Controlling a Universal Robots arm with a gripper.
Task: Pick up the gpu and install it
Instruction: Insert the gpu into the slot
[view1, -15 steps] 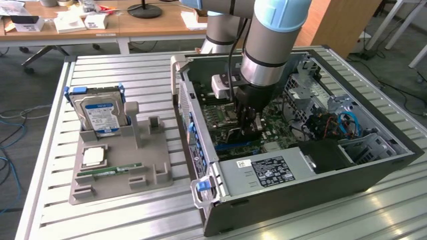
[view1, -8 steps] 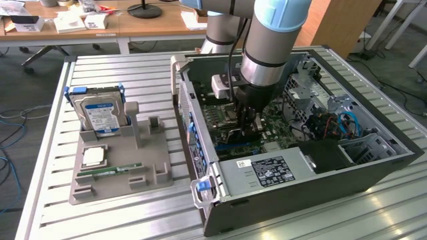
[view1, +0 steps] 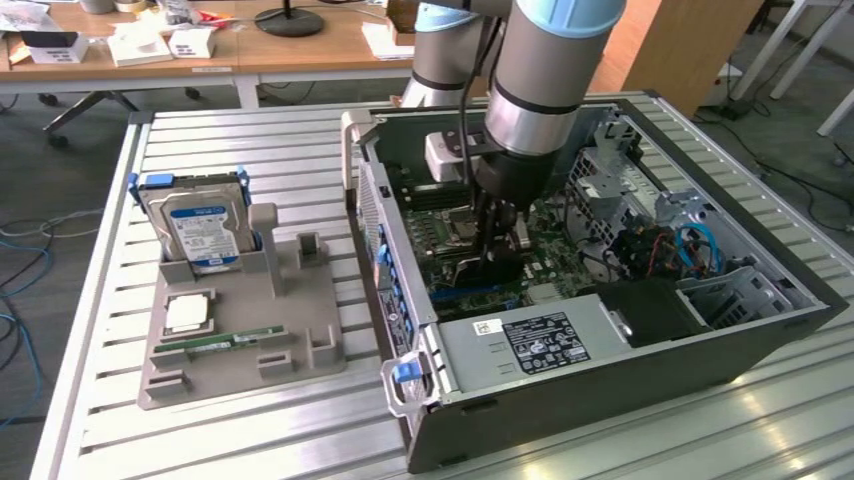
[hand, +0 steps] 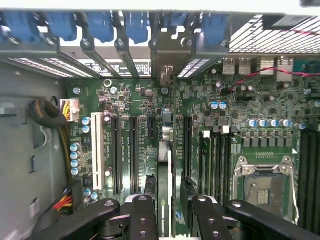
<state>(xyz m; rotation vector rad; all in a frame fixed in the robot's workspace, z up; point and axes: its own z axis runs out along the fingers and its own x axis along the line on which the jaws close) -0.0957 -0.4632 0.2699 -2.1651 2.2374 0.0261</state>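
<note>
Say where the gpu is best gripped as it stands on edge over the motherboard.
Its upper long edge, from straight above, jaws across the two flat faces. The gpu stands on edge, thin, in line with the motherboard slots, so the faces offer flat parallel surfaces and the lower edge is left free for a slot. The gripper's fingers are part open around it, not yet holding it.

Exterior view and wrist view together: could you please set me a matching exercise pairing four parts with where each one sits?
1 gpu
2 hard drive
3 memory stick
4 power supply

A lying flat on the grey holder
B in the case corner, label up
C between the open gripper fingers, on the motherboard
D upright in the grey holder

Pairs: 1-C, 2-D, 3-A, 4-B
</note>
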